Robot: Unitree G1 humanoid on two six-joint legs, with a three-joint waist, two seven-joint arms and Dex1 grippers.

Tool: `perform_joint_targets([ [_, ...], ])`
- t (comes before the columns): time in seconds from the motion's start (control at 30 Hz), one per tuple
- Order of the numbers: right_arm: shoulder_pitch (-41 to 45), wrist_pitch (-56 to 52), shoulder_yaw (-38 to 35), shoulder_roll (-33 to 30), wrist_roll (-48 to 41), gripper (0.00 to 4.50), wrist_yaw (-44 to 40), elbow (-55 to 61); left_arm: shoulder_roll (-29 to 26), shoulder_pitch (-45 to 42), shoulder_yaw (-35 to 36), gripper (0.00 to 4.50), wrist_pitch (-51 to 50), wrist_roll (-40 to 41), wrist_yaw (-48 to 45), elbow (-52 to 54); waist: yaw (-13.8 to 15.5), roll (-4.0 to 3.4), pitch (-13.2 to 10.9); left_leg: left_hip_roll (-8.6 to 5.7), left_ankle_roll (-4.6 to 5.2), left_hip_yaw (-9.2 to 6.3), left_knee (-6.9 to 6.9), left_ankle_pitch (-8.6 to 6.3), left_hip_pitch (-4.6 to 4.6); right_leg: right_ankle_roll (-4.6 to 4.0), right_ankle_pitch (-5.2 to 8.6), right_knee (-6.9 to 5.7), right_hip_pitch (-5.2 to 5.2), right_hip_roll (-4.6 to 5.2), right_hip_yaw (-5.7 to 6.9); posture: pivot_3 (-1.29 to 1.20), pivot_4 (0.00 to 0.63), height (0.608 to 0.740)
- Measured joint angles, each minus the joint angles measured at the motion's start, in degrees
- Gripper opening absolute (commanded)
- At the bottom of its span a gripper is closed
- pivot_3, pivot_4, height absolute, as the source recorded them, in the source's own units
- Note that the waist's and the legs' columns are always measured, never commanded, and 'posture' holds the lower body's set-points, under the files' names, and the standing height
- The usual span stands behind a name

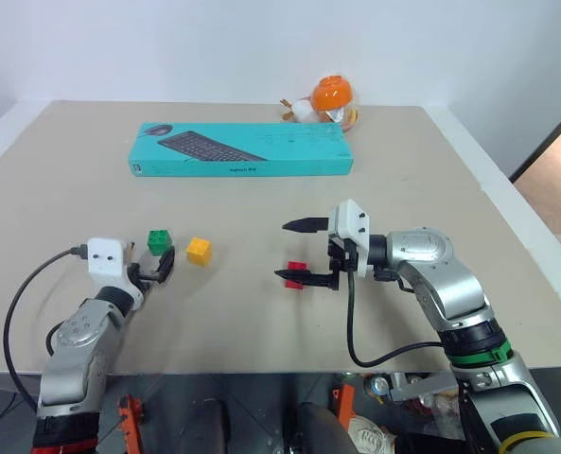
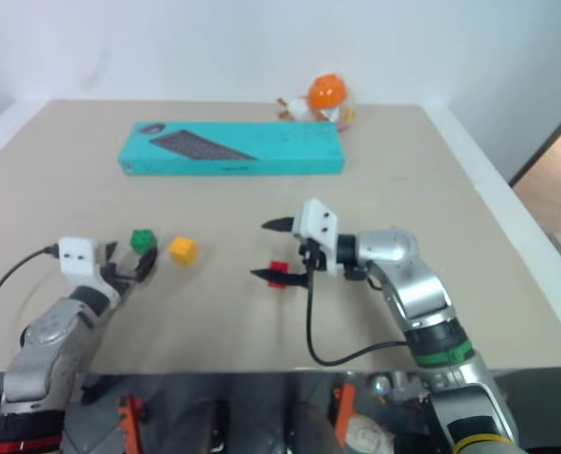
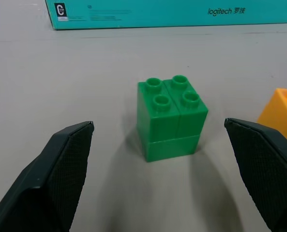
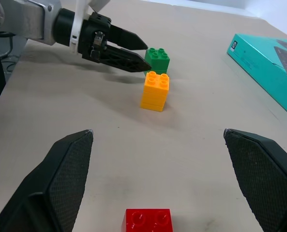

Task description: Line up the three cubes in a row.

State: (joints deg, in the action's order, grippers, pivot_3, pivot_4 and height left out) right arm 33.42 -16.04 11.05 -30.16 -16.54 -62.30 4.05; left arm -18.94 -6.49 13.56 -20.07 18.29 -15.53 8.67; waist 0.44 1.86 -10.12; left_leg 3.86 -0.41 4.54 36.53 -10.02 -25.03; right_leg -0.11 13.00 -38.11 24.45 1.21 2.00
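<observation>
Green cube (image 3: 170, 117) sits loose between the spread left gripper (image 3: 170, 164); right gripper (image 1: 297, 252) gapes empty.

The green cube (image 3: 170, 119) is showing as smooth moulded plastic with a soft sheen on its studs; the yellow cube (image 4: 155, 91) and the red cube (image 4: 147, 221) are looking like the same glossy plastic; the table (image 1: 91, 161) is appearing matt and beige, with a faint fine grain; the keyboard box (image 1: 242, 149) is reading as printed teal cardboard with a slight satin finish; the left gripper (image 3: 165, 169) fingers (image 3: 61, 179) are showing matt black pads with a fine cross-hatched texture, as are the right gripper (image 4: 158, 179) fingers (image 4: 61, 179); the right arm (image 1: 441, 270) is gleaming in smooth silver-grey casing; the round toy (image 1: 329, 97) is shining as glossy orange plastic.
</observation>
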Motion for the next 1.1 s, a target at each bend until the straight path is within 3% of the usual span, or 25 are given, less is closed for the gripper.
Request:
perform_joint_targets([
  [0.17,0.05,0.55,0.0,-0.01,0.14,4.47,0.17,-0.08,-0.1,-2.21,-0.36,4.5,0.12,-0.92,-0.39,-2.85,-0.01,0.0,0.0,0.01,0.0,-0.01,-0.01,0.0,0.0,0.0,0.0,0.0,0.0,-0.02,0.01,0.0,0.15,0.74],
  [0.3,0.07,1.08,0.0,-0.01,0.7,4.5,0.28,-0.43,-0.08,-2.83,-0.92,3.31,0.31,-1.69,-0.8,-3.66,-0.01,0.0,0.0,0.01,0.0,0.0,-0.01,0.0,0.0,0.01,0.0,0.0,0.0,-0.01,0.0,0.0,0.15,0.74],
  [0.47,0.06,1.5,0.0,-0.01,1.08,4.5,0.34,-0.43,-0.01,-2.89,-1.31,1.42,0.42,-2.2,-0.48,-3.7,-0.01,0.0,0.0,0.01,0.0,-0.01,-0.01,0.0,0.0,0.01,0.0,0.0,0.0,-0.01,0.0,0.0,0.15,0.74],
  [0.5,0.06,1.53,0.0,-0.01,1.08,4.5,0.34,-0.43,-0.02,-2.9,-1.31,1.29,0.44,-2.23,-0.44,-3.71,-0.01,0.0,0.0,0.01,0.0,-0.01,-0.01,0.0,0.0,0.01,0.0,0.0,0.0,-0.01,0.01,0.0,0.15,0.74],
  [0.87,0.05,2.63,0.0,-0.06,1.24,4.5,0.13,-0.86,-1.16,-3.13,-0.73,1.3,1.18,-2.55,-0.6,-4.37,-0.01,0.0,0.0,0.02,0.0,-0.01,-0.01,0.0,0.0,0.01,0.0,0.0,0.0,-0.01,0.01,0.0,0.15,0.74],
  [1.1,-0.39,1.43,-0.26,-1.26,0.3,4.5,-0.41,0.6,-9.31,-5.0,2.31,1.3,6.11,1.54,-12.44,-6.54,0.01,0.02,-0.02,0.03,-0.01,-0.01,-0.04,0.0,-0.04,-0.05,0.03,0.0,0.05,0.01,0.05,0.0,0.15,0.74],
])
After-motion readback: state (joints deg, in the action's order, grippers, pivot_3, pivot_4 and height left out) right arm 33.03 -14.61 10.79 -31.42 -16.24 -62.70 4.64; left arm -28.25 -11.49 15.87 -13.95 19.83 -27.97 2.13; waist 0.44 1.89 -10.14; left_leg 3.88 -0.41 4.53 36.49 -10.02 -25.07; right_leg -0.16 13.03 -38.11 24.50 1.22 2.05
